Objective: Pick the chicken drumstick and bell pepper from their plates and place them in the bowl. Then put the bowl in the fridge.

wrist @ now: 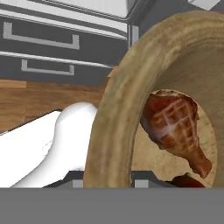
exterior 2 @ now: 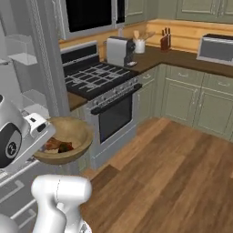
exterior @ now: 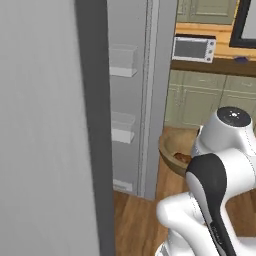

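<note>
The bowl (exterior 2: pixel 68 139) is the big thing to look at here. It is round, tan and made of wood, and it is up in the air, not on any counter. In the hand view, the thick rim of the bowl sits between the two dark finger tips, so the gripper (wrist: pixel 109 177) is clamped on the bowl's rim. Inside the bowl lies the chicken drumstick (wrist: pixel 175 129), brown with a crisscross pattern, fat at one end and thin at the other. Just beside the thin end, a small bit of the red bell pepper (wrist: pixel 189 180) peeks out at the bottom of the bowl. In the right base view, the food is a small brown and red heap in the bowl. The fridge (exterior: pixel 47 130) stands just beside the bowl, with its grey door (exterior: pixel 92 125) open and pale door shelves (exterior: pixel 122 127) showing inside. Behind the bowl is a black stove (exterior 2: pixel 98 79), and farther behind the bowl there are green cabinets (exterior 2: pixel 191 100). Below the bowl is a brown wood floor (exterior 2: pixel 173 177). In the left base view, the white arm (exterior: pixel 220 165) hides part of the bowl.
</note>
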### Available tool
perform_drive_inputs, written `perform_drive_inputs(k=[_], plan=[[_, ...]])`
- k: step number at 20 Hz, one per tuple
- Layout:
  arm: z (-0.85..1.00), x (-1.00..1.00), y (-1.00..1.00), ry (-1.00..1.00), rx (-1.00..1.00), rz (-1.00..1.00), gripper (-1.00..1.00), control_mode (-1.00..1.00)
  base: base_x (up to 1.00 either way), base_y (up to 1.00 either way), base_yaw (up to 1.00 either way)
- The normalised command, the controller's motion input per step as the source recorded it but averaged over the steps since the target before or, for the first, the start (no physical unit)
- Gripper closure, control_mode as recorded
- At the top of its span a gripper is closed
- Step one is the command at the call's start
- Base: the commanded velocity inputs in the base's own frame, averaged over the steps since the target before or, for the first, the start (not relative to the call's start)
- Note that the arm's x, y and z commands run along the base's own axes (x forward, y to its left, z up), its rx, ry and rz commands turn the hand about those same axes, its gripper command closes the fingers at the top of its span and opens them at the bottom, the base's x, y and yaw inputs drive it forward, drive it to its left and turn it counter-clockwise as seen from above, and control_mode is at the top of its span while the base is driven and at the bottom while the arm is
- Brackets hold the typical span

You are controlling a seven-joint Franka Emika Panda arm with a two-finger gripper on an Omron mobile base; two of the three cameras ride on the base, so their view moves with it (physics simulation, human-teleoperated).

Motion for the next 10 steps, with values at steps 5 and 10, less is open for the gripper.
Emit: perform_drive_inputs(k=[5,10], plan=[[0.00,0.00,0.00,0.00,0.00,0.00,1.00,1.00,0.38,0.40,0.50],[0.00,0.00,0.00,0.00,0.00,0.00,1.00,1.00,0.44,0.22,0.53]])
